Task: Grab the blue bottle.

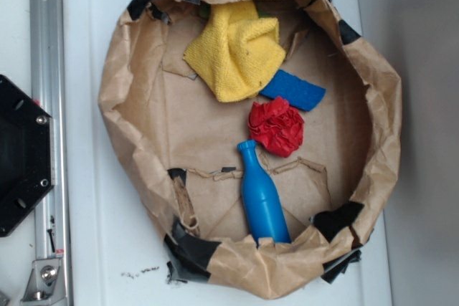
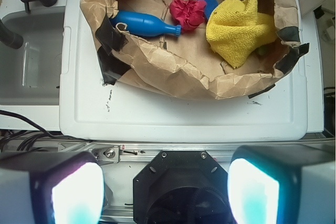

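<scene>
Lying flat: glossy blue bottle [image 1: 261, 200], narrow neck beside red ball [image 1: 277, 126]; end effector [image 2: 165, 192] open

Blue bottle [image 1: 262, 198] lies flat at lower centre of the exterior view, base against the crumpled paper wall [image 1: 287, 263] w/ black tape, so no room on that side. Red ball [image 1: 277, 127] sits just beside the neck, upper right. Bare paper floor left of the bottle, mid-frame, is open. Yellow cloth [image 1: 235, 51] and flat blue piece [image 1: 294, 89] are farther up, apart from the bottle. Nothing over the bottle; clear from above.
</scene>
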Controlling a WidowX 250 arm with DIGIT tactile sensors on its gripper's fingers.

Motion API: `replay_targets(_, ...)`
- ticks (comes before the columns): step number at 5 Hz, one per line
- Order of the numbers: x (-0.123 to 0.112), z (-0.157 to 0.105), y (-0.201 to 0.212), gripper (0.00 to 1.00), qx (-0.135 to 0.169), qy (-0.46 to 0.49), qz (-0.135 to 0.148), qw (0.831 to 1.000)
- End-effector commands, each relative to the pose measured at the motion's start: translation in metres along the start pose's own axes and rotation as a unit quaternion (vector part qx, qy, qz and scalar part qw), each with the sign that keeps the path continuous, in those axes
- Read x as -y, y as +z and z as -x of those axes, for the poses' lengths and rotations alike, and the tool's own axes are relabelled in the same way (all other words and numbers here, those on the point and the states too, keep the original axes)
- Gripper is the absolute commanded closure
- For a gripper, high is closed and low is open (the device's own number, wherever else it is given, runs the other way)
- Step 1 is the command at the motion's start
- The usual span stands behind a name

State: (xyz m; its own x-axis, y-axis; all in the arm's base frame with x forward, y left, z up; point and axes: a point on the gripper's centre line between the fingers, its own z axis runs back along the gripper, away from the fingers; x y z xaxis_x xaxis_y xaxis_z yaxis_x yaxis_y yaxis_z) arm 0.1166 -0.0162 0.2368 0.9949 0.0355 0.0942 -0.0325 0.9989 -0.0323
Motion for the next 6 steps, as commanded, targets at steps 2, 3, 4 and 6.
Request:
replay_targets(2, -0.028, -0.047, -0.041, 0.00, 0.127, -0.095, -0.026, 0.987)
replay_targets(3, -0.036, -0.086, -0.053, 0.00, 0.148, -0.172, 0.004, 0.974)
replay_targets(4, -0.044, -0.114, -0.066, 0.00, 0.130, -0.190, 0.043, 0.972)
replay_targets(6, -0.034, -0.169, -0.111, 0.00, 0.076, -0.309, 0.001, 0.948)
